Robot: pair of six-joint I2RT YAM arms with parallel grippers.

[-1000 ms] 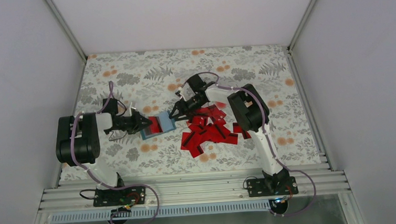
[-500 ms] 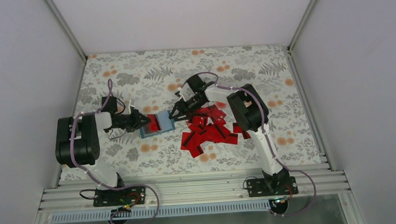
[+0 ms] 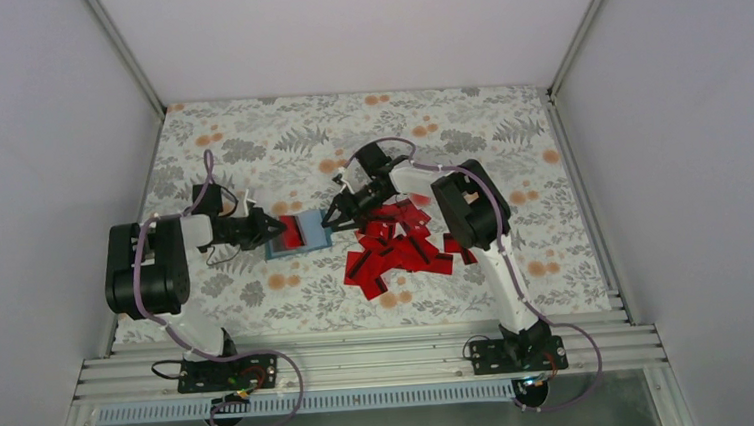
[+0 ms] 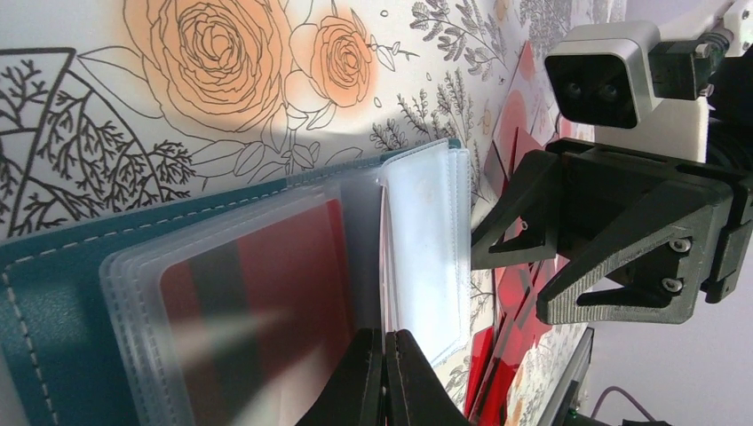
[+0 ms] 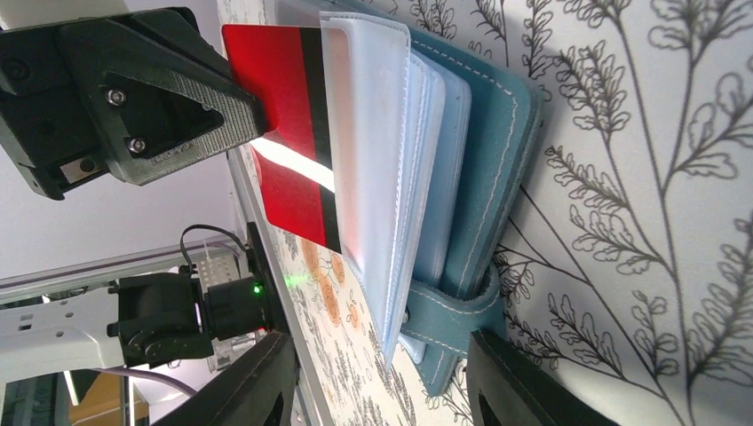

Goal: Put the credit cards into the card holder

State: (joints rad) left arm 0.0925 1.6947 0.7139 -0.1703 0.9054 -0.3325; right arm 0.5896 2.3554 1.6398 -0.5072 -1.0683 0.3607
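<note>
The worktop [image 3: 247, 132] is the biggest thing here. It is flat and has a white cloth on it with grey leaves and orange flowers. Two black and white robot arms reach over it from the near edge, the left arm [image 3: 151, 264] and the right arm [image 3: 473, 211].

Near the middle, a bit toward the right edge, is a messy pile of thin, flat, bright-red plastic cards with black stripes. These are the red cards [image 3: 401, 251]. Just to the left of the pile lies the small teal-blue folding card holder [image 3: 299, 236]. It is open, and its clear plastic pockets [image 5: 373, 160] fan up from it.

One red card [image 5: 284, 133] is partway inside a pocket, and the rest of it sticks out. The left tool [image 3: 276, 226] has its fingers pressed together, and it looks like they pinch the outer edge of that card. The right tool [image 3: 333, 218] has its fingers spread and holds nothing. Its tips sit just beside the other side of the holder.

I think a card is light, stiff and smooth, so it can slip. It is best to hold it by a short edge and keep it flat so it slides in. The pockets look soft and floppy and may fold over. The holder looks light too and may slide on the cloth, so something should steady it. The loose cards lie flat on each other, so one with a raised edge looks easiest to take.
</note>
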